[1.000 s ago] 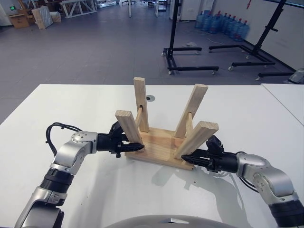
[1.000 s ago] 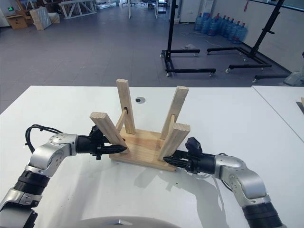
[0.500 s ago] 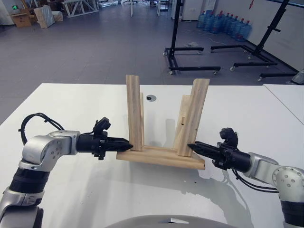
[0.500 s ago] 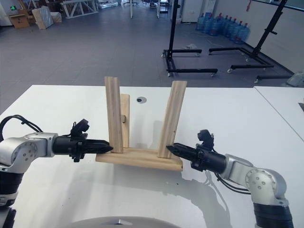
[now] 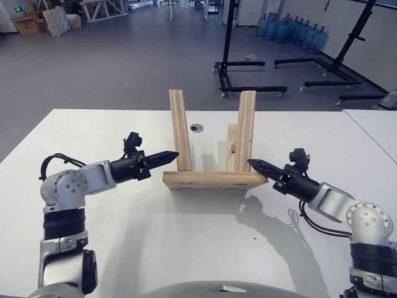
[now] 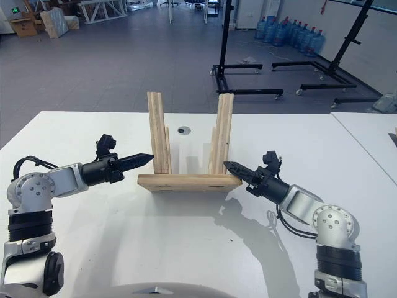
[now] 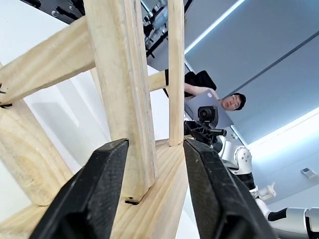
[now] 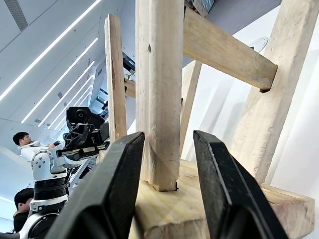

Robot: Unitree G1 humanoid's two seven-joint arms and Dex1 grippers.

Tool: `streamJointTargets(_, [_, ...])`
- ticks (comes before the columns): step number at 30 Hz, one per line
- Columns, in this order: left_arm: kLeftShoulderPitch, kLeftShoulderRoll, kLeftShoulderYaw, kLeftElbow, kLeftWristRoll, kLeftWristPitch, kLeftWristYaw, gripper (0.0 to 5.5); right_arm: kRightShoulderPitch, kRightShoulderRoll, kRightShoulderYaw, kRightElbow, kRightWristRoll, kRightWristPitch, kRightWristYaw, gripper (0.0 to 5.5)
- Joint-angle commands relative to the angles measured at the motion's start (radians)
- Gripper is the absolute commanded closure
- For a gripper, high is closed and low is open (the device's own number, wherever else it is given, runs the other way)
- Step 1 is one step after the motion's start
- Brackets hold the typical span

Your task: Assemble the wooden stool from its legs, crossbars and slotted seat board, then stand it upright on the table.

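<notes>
Black jaws of the left gripper point(image 5: 167, 155) are held apart, grasping nothing, with the tips just beside the left leg point(image 5: 180, 130). In the left wrist view that leg is lined up with the gap between them. The stool point(image 5: 214, 180) is located on the bench point(image 5: 186, 248), tipped towards its side, with the seat face turning to the front and the legs leaning back. Assembly is therefore judged complete, and only turning over is left. The right gripper point(image 5: 255, 164) is placed at the opposite end, by the right leg point(image 5: 246, 130), with its jaws still part shut on it. Both arms are set level and facing, presumably so that the stool can be clamped from two sides and rotated upright.
</notes>
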Motion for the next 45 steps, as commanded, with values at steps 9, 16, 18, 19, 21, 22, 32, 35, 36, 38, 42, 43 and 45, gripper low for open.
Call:
streamJointTargets(9, [-0.049,-0.057,0.008,0.110,0.166,-0.296,0.162,3.11,-0.144,0.005,-0.124,0.121,-0.065,-0.137,-0.057,3.74])
streamJointTargets(16, [0.075,0.107,-0.096,0.060,0.333,-0.551,-0.047,3.11,0.046,-0.124,0.050,0.055,-0.468,-0.435,0.197,3.74])
streamJointTargets(18, [0.107,0.160,-0.142,0.074,0.417,-0.668,-0.114,3.11,0.072,-0.148,0.080,0.074,-0.556,-0.515,0.256,3.74])
streamJointTargets(19, [0.123,0.170,-0.155,0.070,0.438,-0.703,-0.137,3.11,0.081,-0.155,0.099,0.078,-0.594,-0.553,0.284,3.74])
streamJointTargets(21, [0.196,0.217,-0.201,0.004,0.457,-0.754,-0.234,3.11,0.122,-0.181,0.148,0.077,-0.663,-0.632,0.378,3.74])
streamJointTargets(22, [0.229,0.245,-0.223,-0.025,0.465,-0.777,-0.287,3.11,0.139,-0.195,0.165,0.078,-0.687,-0.662,0.422,3.74])
streamJointTargets(32, [0.200,0.232,-0.348,0.137,0.664,-1.143,-0.390,2.67,0.099,-0.200,0.263,0.216,-0.887,-0.892,0.543,3.45])
streamJointTargets(35, [0.180,0.216,-0.370,0.173,0.685,-1.192,-0.397,2.22,0.075,-0.189,0.276,0.250,-0.906,-0.923,0.553,2.92])
streamJointTargets(36, [0.167,0.213,-0.377,0.189,0.694,-1.204,-0.405,2.09,0.067,-0.192,0.284,0.259,-0.917,-0.933,0.563,2.75])
streamJointTargets(38, [0.142,0.205,-0.386,0.210,0.701,-1.214,-0.411,1.79,0.059,-0.195,0.293,0.274,-0.936,-0.955,0.573,2.39])
streamJointTargets(42, [0.083,0.169,-0.400,0.293,0.761,-1.292,-0.368,1.56,0.009,-0.176,0.314,0.334,-0.980,-1.015,0.564,2.11])
streamJointTargets(43, [0.074,0.164,-0.403,0.303,0.765,-1.297,-0.366,1.56,-0.004,-0.172,0.320,0.344,-0.984,-1.016,0.571,2.11])
streamJointTargets(45, [0.055,0.154,-0.413,0.312,0.762,-1.290,-0.385,1.56,-0.057,-0.163,0.333,0.374,-0.986,-1.012,0.587,2.11])
